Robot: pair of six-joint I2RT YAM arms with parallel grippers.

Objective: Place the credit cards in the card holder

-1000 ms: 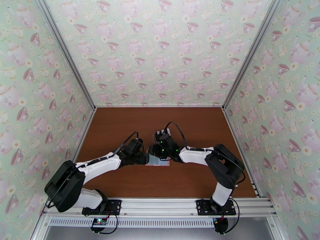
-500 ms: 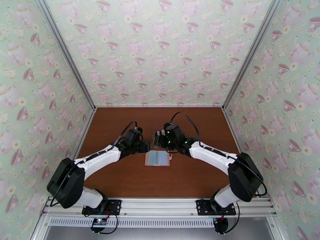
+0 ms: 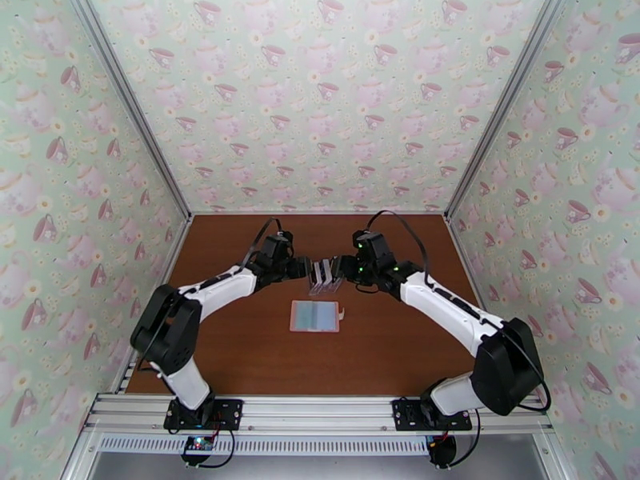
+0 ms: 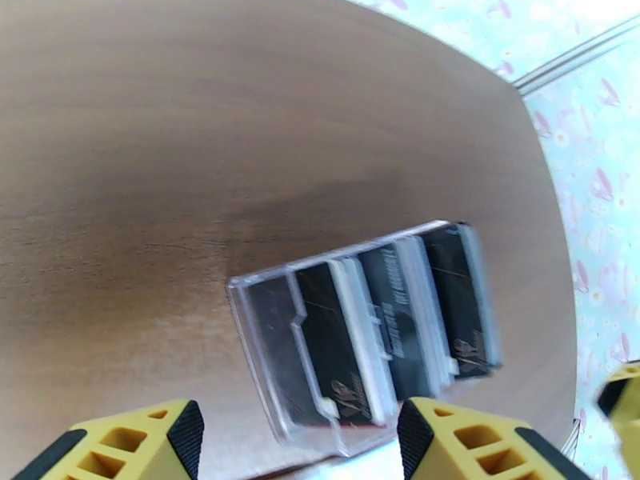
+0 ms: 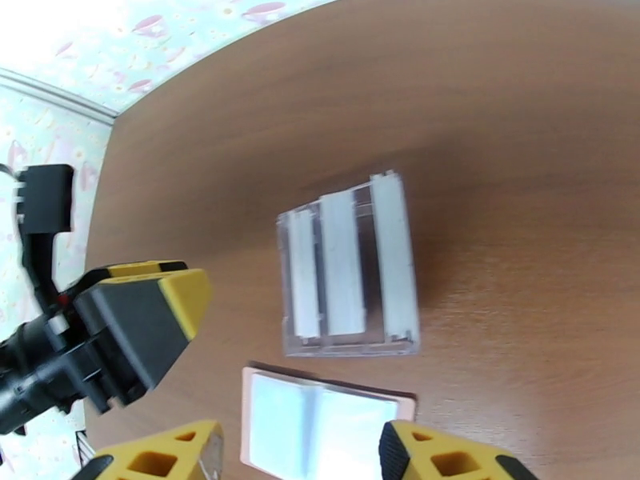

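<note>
Pickup is in hand: left fingers [image 4: 136, 442] and right fingers [image 5: 448, 454], apart and empty, flank the clear rack [image 4: 264, 314]; next, seemingly, one credit card [image 4: 344, 354] must be pinched out.

Credit cards [image 4: 340, 346]: black faces with pale edges, standing on edge in successive slots of a clear rack [image 4: 268, 330].

Card holder [image 3: 318, 316]: pink, opened flat on the surface [image 3: 240, 258], pale blue-grey pockets facing up, snap tab at 3 o'clock. It lies near the cards, at their 6 o'clock, not touching them.
</note>
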